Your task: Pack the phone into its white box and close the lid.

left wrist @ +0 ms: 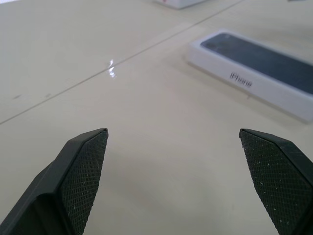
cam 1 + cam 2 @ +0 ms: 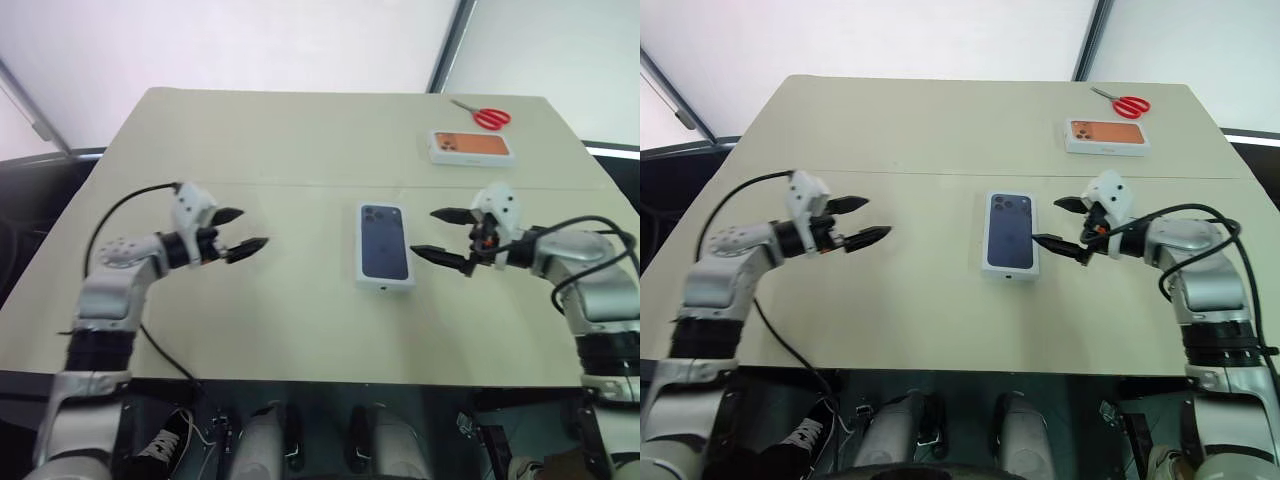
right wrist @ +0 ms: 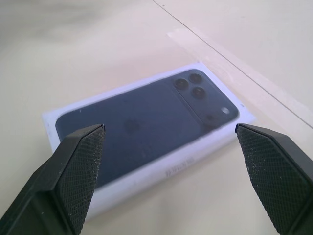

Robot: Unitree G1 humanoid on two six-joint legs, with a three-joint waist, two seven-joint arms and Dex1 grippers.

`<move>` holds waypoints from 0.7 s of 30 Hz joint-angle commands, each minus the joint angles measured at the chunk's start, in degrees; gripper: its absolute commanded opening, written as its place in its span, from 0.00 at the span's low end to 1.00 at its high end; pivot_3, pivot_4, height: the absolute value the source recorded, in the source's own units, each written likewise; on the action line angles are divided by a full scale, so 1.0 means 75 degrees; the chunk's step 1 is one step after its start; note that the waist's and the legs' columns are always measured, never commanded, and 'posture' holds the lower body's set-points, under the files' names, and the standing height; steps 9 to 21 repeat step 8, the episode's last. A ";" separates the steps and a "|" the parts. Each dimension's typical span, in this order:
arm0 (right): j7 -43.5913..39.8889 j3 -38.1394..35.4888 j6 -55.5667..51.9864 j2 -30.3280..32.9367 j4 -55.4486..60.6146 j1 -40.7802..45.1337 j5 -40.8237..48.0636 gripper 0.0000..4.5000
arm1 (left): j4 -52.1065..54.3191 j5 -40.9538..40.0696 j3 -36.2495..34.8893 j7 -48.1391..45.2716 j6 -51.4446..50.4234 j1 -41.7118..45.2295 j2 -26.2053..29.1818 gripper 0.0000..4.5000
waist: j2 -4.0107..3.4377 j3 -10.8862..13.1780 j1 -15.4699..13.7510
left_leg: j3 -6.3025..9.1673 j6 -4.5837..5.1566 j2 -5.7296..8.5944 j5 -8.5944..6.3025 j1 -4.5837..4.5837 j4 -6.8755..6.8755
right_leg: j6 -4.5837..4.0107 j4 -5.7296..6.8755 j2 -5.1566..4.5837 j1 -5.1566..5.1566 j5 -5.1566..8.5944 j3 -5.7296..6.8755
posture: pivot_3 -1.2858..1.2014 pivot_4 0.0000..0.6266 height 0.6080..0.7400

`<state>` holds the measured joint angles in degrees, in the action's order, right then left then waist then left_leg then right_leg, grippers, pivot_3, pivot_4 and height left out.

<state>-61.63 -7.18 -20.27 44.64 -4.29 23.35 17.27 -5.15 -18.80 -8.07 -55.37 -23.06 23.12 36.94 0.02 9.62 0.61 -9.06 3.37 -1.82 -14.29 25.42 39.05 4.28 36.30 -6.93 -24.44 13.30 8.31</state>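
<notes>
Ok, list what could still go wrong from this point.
1. The white rectangular cardboard phone box, its lid with the dark blue phone picture on top, looks closed, but no view shows whether it is seated all round; it may sit slightly proud.
2. The right gripper, jaws open, hangs close beside the box; a careless move could nudge it.
3. The left gripper, jaws open, has a black cable looping near the beige table edge, which might snag.

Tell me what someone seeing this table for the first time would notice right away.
The closed white box, its lid bearing a dark blue phone picture, lies mid-table between the two open tools, left tool and right tool, neither touching it. Toward the far right corner sit a second box with an orange phone picture and red-handled scissors.
</notes>
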 commanded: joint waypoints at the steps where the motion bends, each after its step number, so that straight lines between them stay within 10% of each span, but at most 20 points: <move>1: -0.0149 -0.0353 0.0204 0.0223 0.0271 -0.0232 0.0262 0.99 | 0.0865 -0.0361 -0.0533 0.0100 -0.0141 -0.0601 0.0270 1.00 | -0.0002 0.0001 0.0010 | 0.0000 -0.0001 -0.0001 -0.0001 0.0000 0.0000 | 0.0000 0.0000 0.0000 -0.0001 0.0000 0.0000 | 0.52 0.24 0.98; 21: -0.0393 -0.0454 0.0808 0.0535 0.0010 -0.0624 0.0195 0.99 | 0.1596 -0.0830 -0.1464 0.0349 -0.0309 -0.1853 0.0581 1.00 | -0.0013 0.0008 0.0008 | 0.0000 -0.0025 -0.0001 -0.0015 0.0000 -0.0015 | -0.0010 -0.0007 -0.0009 -0.0009 0.0006 -0.0003 | 0.52 0.24 0.98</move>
